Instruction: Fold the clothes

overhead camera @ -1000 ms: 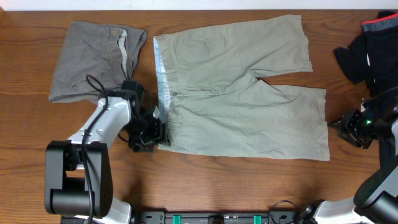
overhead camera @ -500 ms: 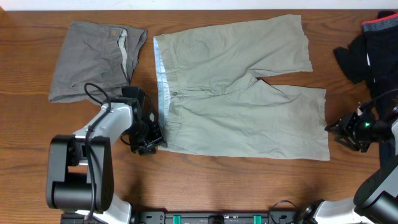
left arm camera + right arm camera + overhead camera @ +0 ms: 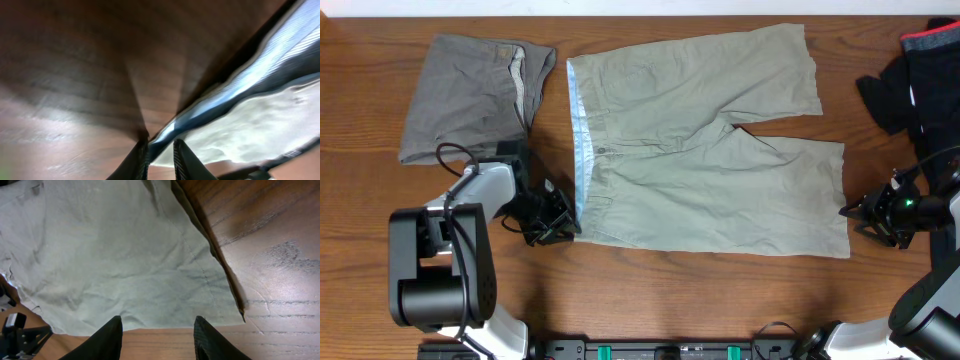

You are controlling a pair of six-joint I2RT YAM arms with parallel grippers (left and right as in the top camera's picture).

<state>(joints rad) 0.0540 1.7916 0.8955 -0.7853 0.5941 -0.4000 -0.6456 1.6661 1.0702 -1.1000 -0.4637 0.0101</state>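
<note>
Left arm [image 3: 483,188]: silver-white rounded link shells are noted, joined by large black cylindrical joint housings [image 3: 430,295]. A thin black looped cable [image 3: 450,155] is run along the link. The left end effector [image 3: 570,223] is black and blocky; its fingers [image 3: 139,159] are seen as dark, tapered blades.

Right arm [image 3: 925,305]: a grey-silver shell is recorded, with a black side cable [image 3: 932,158] attached. The right end effector [image 3: 850,211] is black, with a green indicator light [image 3: 910,202] lit on it. Broad black fingers [image 3: 107,339] are fitted.

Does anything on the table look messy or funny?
Nothing is torn or spilled. The dark clothes at the right edge lie in a crumpled heap, unlike the neatly folded grey shorts. The pale khaki pair lies flat, but its legs splay apart.
</note>
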